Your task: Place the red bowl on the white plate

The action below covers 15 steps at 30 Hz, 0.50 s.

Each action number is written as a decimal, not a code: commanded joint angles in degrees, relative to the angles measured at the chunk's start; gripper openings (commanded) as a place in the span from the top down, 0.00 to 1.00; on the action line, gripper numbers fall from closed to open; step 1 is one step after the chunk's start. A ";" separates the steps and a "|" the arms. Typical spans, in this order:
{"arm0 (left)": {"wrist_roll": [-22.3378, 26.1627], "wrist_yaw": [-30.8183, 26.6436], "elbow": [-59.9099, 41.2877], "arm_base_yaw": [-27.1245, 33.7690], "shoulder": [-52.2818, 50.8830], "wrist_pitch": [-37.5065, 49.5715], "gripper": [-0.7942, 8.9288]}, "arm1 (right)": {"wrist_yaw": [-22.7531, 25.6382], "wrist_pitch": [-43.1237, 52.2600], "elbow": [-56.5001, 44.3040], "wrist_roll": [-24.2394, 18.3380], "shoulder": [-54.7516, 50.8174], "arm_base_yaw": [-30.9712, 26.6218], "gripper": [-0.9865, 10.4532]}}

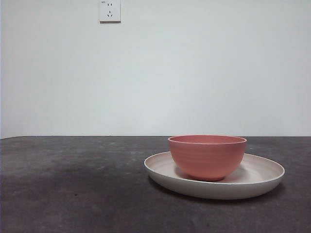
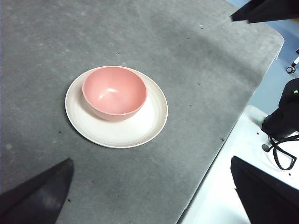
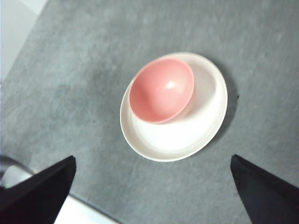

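While both arms hang high above the table (image 1: pixel 73 184), the front view shows none of them, only the things on the dark grey surface. Going left to right in that view, the left half of the table lies bare, a wall socket (image 1: pixel 110 10) sits on the white wall at about eleven o'clock, and at about four o'clock stands the white plate (image 1: pixel 262 180) with the red bowl (image 1: pixel 207 156) upright on it. The bowl rests inside the rim, off-centre, toward the plate's nine o'clock side as the front view shows it, leaving a broad bare crescent of plate on the right.

The left gripper (image 2: pixel 149 196) has its two black jaws spread wide with nothing between them, well above and apart from the plate (image 2: pixel 117 133) and bowl (image 2: pixel 114 92). The right gripper (image 3: pixel 154 196) likewise stands wide open and holds nothing, looking down on the bowl (image 3: pixel 161 89) seated in the plate (image 3: pixel 187 135)
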 commanded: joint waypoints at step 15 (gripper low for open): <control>-0.33 0.28 0.74 -0.26 0.28 1.11 0.34 | -3.30 12.04 0.90 -7.19 31.67 0.02 0.48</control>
